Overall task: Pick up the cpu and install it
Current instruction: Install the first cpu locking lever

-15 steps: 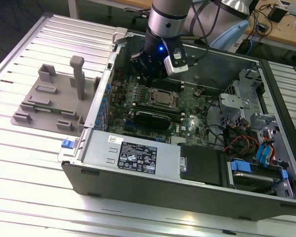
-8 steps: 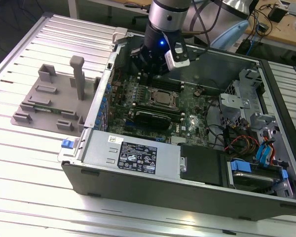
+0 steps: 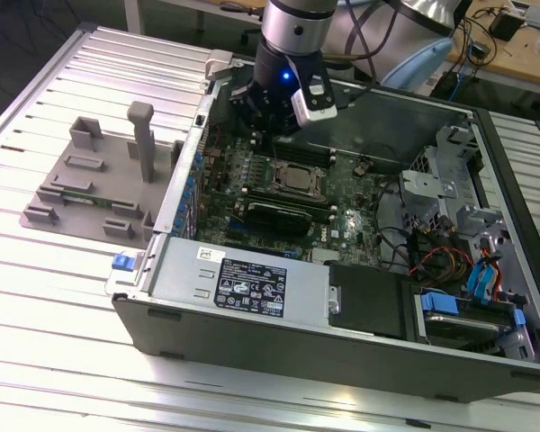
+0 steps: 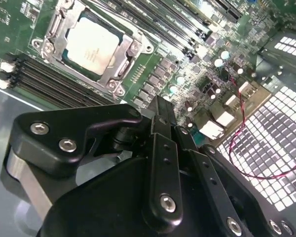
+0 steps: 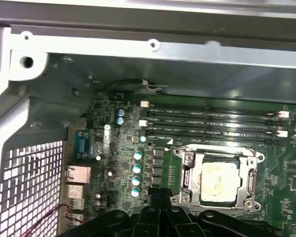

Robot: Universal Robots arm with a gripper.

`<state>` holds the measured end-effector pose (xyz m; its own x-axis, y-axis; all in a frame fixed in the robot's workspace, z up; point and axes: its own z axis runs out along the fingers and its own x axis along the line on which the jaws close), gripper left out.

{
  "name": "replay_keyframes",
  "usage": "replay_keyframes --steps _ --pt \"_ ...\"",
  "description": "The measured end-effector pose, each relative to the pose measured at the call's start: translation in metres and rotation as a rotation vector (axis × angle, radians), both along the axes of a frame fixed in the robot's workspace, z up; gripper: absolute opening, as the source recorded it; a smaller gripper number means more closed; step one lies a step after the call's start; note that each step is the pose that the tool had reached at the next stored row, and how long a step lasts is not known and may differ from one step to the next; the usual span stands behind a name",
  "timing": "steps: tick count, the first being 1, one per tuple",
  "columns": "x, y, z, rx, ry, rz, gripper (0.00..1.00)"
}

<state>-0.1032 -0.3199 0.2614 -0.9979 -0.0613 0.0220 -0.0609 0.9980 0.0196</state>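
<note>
The cpu (image 3: 297, 177), a small square chip with a silver top, lies flat inside the metal-framed socket (image 3: 276, 168) on the green motherboard of the open computer case. In both wrist views the cpu (image 4: 91, 42) (image 5: 218, 182) sits apart from my gripper, with bare board between them. My black gripper (image 4: 163, 106) (image 5: 157, 196) hangs above the board's rear corner by the port block, its fingers drawn together with nothing between them. In the exterior view the gripper (image 3: 268, 124) is beyond the socket, toward that view's left.
Memory slots (image 5: 212, 121) run along both sides of the socket. The case wall (image 3: 175, 193) rises on the exterior view's left, the power supply (image 3: 243, 283) in front, drive cages and cables (image 3: 450, 261) on the right. A grey fixture plate (image 3: 90, 184) lies outside the case.
</note>
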Motion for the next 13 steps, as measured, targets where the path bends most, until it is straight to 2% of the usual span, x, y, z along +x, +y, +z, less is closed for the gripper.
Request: replay_keyframes --steps 1,3,4,6,7,8,10,11,12,13 --pt "0.000 0.0000 0.0000 0.0107 -0.0022 0.000 0.11" --pt "-0.001 0.0000 0.0000 0.0426 -0.0071 0.000 0.11" --pt "-0.002 0.0000 0.0000 0.0639 -0.0101 0.000 0.11" --pt "-0.003 0.0000 -0.0001 0.0908 -0.0143 0.000 0.11" --pt "-0.005 0.0000 -0.0002 0.1004 -0.0160 0.000 0.11" --pt "-0.006 0.0000 -0.0003 0.1051 -0.0169 0.000 0.11" --pt "-0.009 0.0000 -0.0005 0.1217 -0.0194 0.000 0.11" --pt "-0.010 0.0000 -0.0005 0.1335 -0.0205 0.000 0.11" --pt "-0.012 0.0000 -0.0005 0.2021 -0.0244 0.000 0.11" --pt "-0.013 0.0001 -0.0006 0.2129 -0.0249 -0.001 0.11"
